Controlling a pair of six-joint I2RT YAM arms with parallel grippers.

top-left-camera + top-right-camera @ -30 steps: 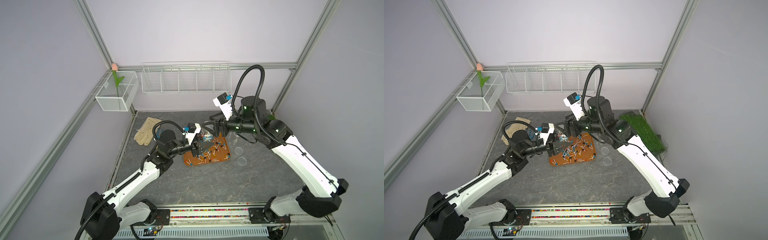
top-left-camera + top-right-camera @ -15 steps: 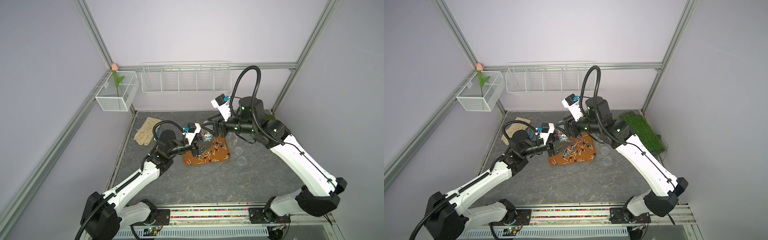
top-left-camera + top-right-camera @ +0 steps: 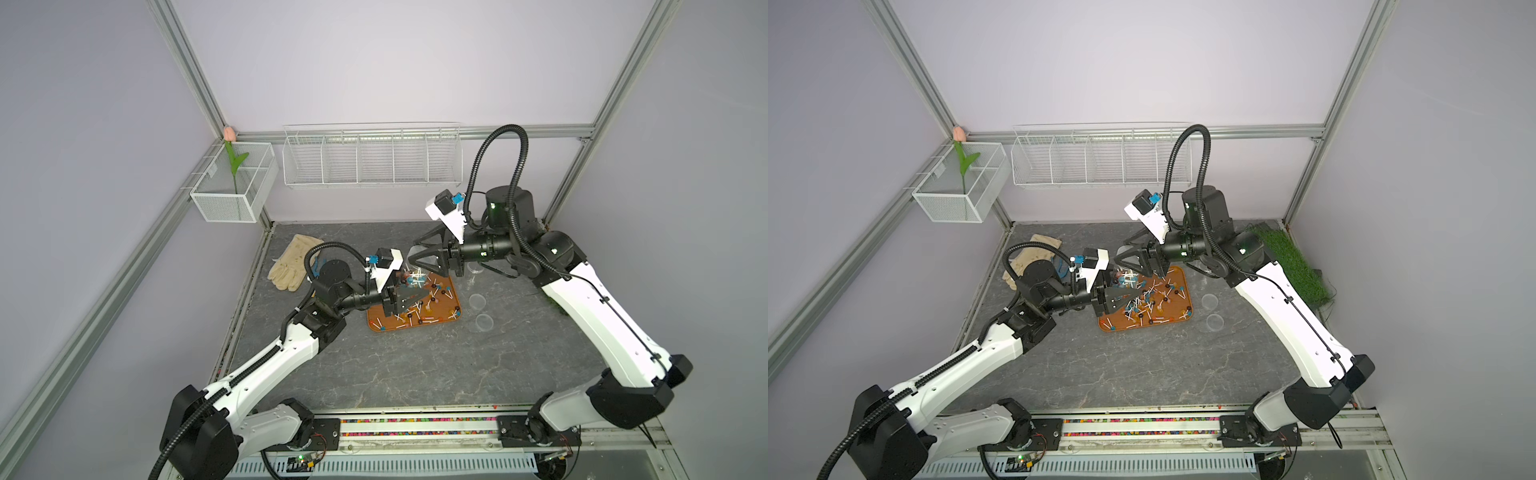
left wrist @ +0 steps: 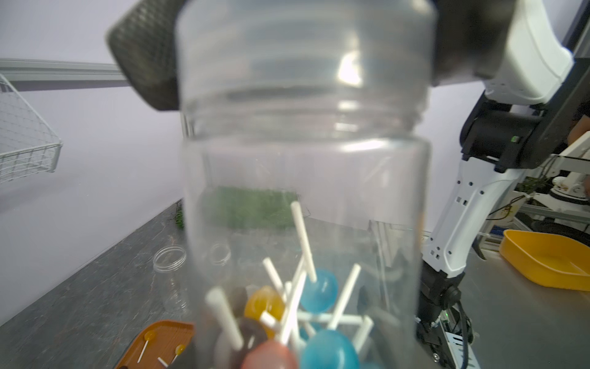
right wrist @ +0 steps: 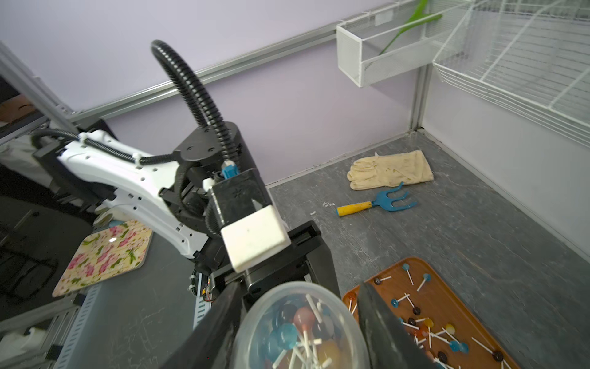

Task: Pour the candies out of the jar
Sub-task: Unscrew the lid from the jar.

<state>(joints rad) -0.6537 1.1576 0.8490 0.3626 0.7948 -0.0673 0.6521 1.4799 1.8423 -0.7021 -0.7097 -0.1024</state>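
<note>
A clear plastic jar point(image 3: 410, 277) point(image 3: 1126, 277) stands upright high above the brown tray point(image 3: 454, 297) point(image 3: 1187, 291), and my left gripper point(image 3: 409, 298) point(image 3: 1121, 298) is shut on its lower body. Its translucent lid point(image 5: 298, 306) point(image 4: 303, 48) is on. My right gripper point(image 3: 412, 259) point(image 5: 297, 311) reaches in from the right, shut on that lid, with a finger point(image 4: 143, 64) pressed to each side. Several candies point(image 4: 319, 287) point(image 5: 295, 329) with blue, orange, brown and pink heads lie in the jar's bottom. Many more candies point(image 3: 419, 309) point(image 3: 1150, 303) are scattered on the tray.
Two loose clear lids point(image 3: 477, 300) point(image 3: 484, 322) and an empty clear jar point(image 3: 473, 268) lie right of the tray. A glove point(image 3: 293, 264) and a blue hand rake point(image 5: 389, 201) lie at back left. A grass mat point(image 3: 1291, 262) is at the right wall, and wire baskets point(image 3: 370, 160) hang behind.
The right gripper's jaws have narrowed onto the jar's lid and the right arm has shifted slightly left. The left arm and the jar have stayed put.
</note>
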